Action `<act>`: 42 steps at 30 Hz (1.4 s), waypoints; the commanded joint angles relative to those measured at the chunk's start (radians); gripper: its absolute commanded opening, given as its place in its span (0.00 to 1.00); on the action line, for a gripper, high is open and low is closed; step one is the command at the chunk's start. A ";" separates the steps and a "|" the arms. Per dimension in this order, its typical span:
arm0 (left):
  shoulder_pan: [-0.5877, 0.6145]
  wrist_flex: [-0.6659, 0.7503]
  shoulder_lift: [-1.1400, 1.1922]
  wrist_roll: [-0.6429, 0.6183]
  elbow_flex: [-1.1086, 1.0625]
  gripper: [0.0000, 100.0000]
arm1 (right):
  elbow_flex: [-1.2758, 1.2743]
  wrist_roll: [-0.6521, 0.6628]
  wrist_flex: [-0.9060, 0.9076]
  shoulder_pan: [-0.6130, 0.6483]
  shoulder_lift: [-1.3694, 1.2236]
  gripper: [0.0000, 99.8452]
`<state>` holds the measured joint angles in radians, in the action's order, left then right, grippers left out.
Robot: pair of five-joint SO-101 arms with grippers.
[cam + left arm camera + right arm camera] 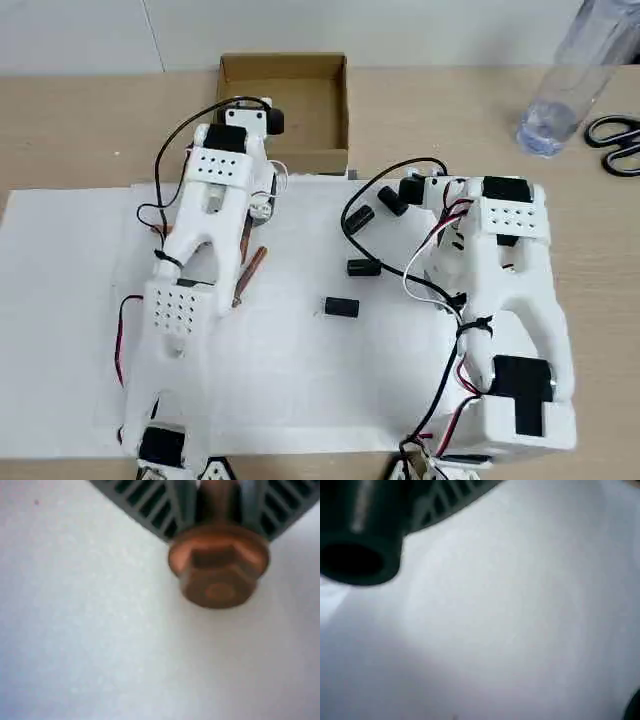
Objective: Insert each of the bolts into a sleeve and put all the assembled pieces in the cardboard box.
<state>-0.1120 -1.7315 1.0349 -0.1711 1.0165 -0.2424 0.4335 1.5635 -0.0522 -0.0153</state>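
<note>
The task is at its beginning, judging by how things lie: the cardboard box [290, 105], beyond both grippers at the far edge of the tabletop [80, 120], shows only bare cardboard, and no bolt sits in a sleeve anywhere. The first pairing looks prepared. The left gripper [216, 500] is pinched on the shank of a copper bolt [218, 567], whose hexagonal head sticks out past its ribbed fingers, just over the white sheet [300, 380]. The right gripper [400, 194] is clamped on a black sleeve [360, 550], whose open bore points out from the fingers. The two held parts are well apart, so the insertion has not yet been made. A second bolt [250, 276] lies on the sheet just beside the left gripper. Four loose sleeves lie on the sheet: two [360, 217] just beside the right gripper, the other two [363, 267] [341, 307] between the two arms. Every insertion and every drop into the box is left to do.
</note>
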 commanded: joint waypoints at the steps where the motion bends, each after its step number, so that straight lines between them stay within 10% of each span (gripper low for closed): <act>1: -0.005 -0.023 -0.002 0.002 0.113 0.01 | 0.015 -0.009 0.002 0.012 0.065 0.01; 31: -0.044 -0.020 -1.195 -0.003 -0.535 0.01 | -0.129 -0.095 0.154 0.093 1.010 0.00; 42: -0.052 -0.020 -1.516 -0.083 -0.679 0.01 | -0.130 -0.373 0.137 0.097 1.168 0.00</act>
<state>-0.1596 -1.7438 -0.3920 -0.2401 0.3506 -0.3744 0.0990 1.7169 0.0353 1.1293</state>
